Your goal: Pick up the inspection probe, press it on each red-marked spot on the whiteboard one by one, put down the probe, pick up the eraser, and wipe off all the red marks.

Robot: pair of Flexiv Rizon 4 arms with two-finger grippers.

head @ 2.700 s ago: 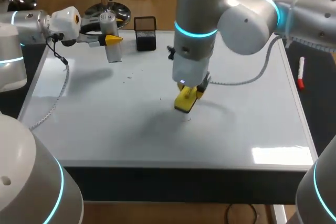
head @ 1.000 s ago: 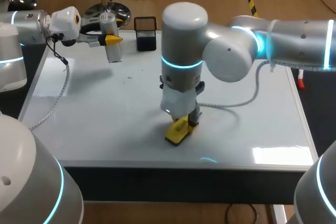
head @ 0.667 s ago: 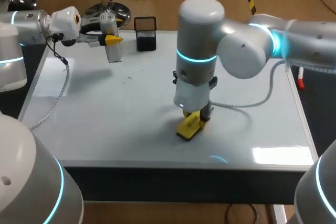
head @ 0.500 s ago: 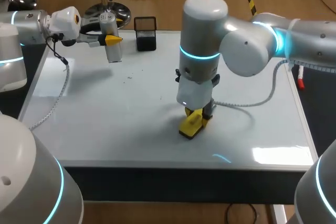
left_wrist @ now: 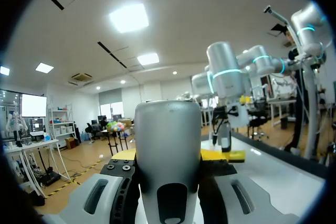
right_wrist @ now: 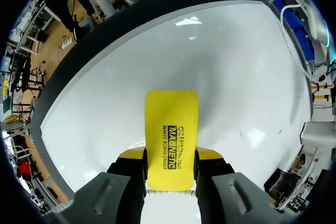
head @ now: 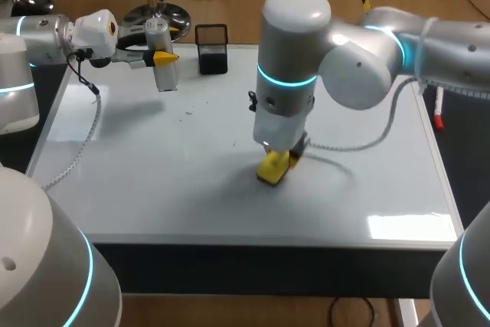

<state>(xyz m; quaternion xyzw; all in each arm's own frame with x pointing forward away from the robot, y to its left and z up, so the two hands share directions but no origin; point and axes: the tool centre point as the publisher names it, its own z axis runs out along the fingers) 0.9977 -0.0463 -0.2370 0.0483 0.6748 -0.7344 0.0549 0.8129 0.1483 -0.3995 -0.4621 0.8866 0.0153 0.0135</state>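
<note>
My right gripper (head: 276, 163) is shut on the yellow eraser (head: 272, 169), holding it down on the whiteboard (head: 153, 181) near the middle. In the right wrist view the eraser (right_wrist: 171, 137) sticks out ahead between the two yellow fingertips (right_wrist: 131, 155), flat against the white surface. My left gripper (head: 159, 57) hovers over the far left corner, shut on the grey cylindrical probe (head: 164, 67). The probe (left_wrist: 168, 145) fills the space between the fingers in the left wrist view. No red mark shows; a few tiny dark specks (head: 188, 112) lie left of the eraser.
A black mesh pen holder (head: 212, 48) stands at the far edge of the board. A red-and-white marker (head: 439, 106) lies on the dark table to the right of the board. A cable (head: 360, 132) trails behind my right wrist.
The right arm has slid the eraser over the board from near the front edge to the right and then farther back. The left arm with the probe has stayed put.
</note>
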